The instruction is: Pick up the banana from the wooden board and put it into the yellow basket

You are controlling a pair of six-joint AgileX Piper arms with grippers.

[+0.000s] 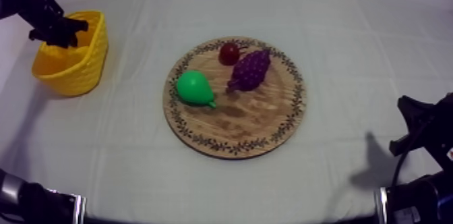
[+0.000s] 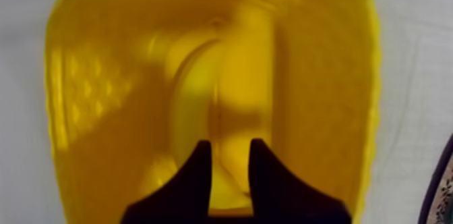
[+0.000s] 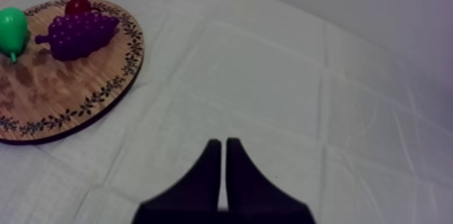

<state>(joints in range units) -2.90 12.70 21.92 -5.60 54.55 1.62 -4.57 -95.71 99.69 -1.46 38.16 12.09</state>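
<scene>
Left pincer hung narrowly parted over the yellow basket, the banana seemingly lying inside; right pincer rested closed.

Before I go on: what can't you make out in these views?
1. Left wrist view: the banana in the yellow basket is a blur, yellow on yellow; whether it lies free is unclear.
2. Top view: the left gripper and the basket's near wall hide the basket's inside.
3. Right wrist view: the wooden board is cut off by the edge.
</scene>
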